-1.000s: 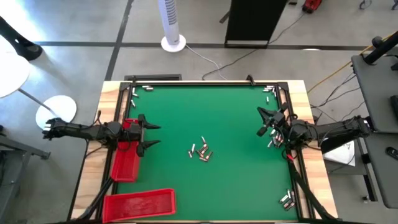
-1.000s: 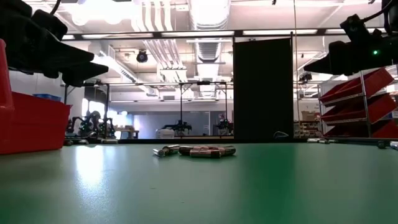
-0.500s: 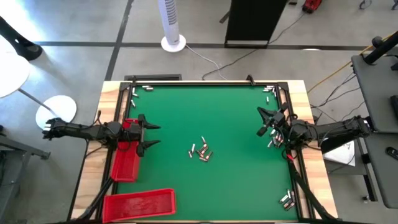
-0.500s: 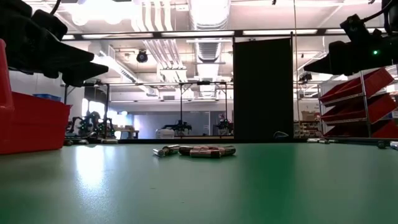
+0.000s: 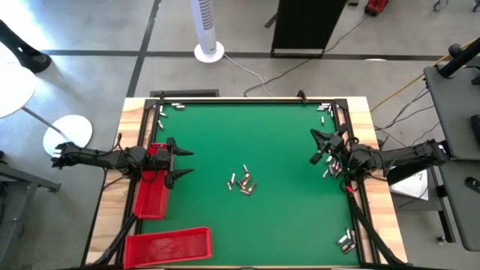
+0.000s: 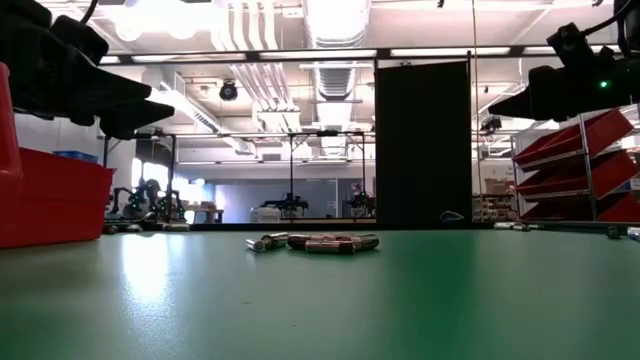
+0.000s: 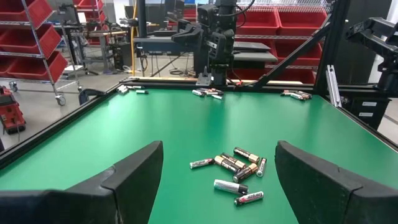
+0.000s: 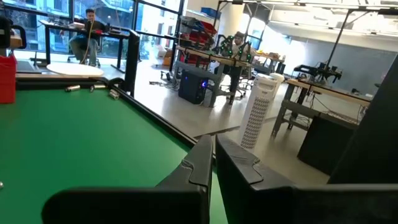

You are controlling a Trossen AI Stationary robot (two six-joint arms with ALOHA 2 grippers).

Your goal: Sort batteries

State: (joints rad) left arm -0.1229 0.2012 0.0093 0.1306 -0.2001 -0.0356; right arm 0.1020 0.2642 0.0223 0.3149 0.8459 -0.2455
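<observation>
Several batteries lie in a loose heap in the middle of the green mat; they also show as a low row in the low view and between my left fingers in the left wrist view. More batteries lie along the mat's edges. My left gripper stands open at the left edge, level, above a red tray. My right gripper waits shut at the right edge. Neither touches anything.
A second red tray lies at the near left corner. A dark frame rims the mat. A few batteries lie at the far left corner. Bare green mat surrounds the central heap.
</observation>
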